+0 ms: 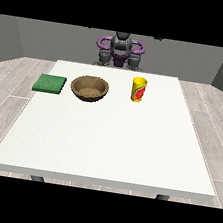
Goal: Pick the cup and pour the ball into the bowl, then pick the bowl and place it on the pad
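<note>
Fingers cannot be made out on either hand from the front view, so whether they are open or holding anything is unclear. On the white flat counter point(108, 143) stand a yellow cylindrical cup point(138, 90) and, close side by side, a round brown wooden bowl point(89, 88) and a flat green square pad point(50, 83).

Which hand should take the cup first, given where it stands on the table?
The robot's left hand. The yellow cup stands upright at the view's right of the wooden bowl, on the robot's left side. Neither hand shows over the table yet, so only the side counts.
</note>
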